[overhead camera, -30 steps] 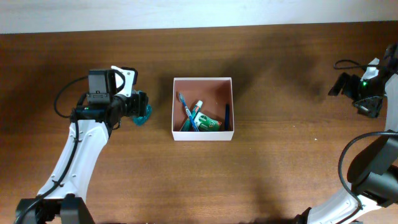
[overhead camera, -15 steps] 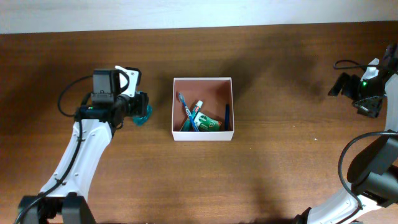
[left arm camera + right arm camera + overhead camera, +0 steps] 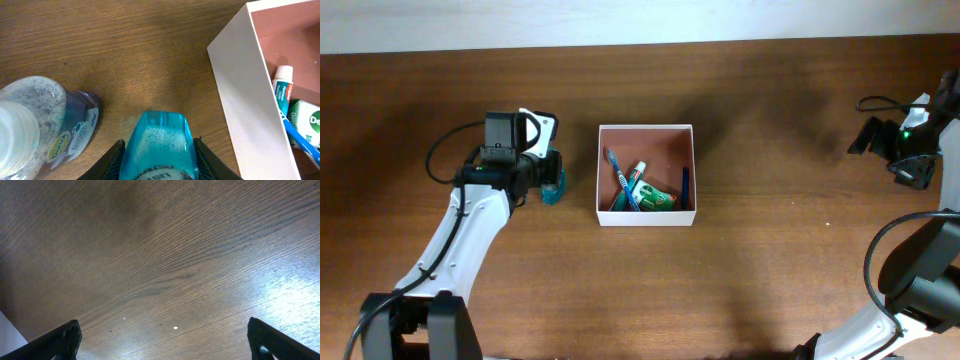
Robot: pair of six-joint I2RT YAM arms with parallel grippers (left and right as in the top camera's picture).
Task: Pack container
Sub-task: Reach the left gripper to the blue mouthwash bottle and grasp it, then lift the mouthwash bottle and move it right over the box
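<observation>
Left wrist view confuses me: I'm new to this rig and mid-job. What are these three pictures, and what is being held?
Two robot arms sit at a wooden table. The overhead picture looks straight down; each wrist picture looks along that arm's own gripper. In the left wrist view, the left gripper is shut on a teal bottle, beside the white-walled container. A clear foamy bottle is just to its left. The container already holds a blue toothbrush, a toothpaste tube and a green packet. The right gripper is open, holding nothing, at the far right.
</observation>
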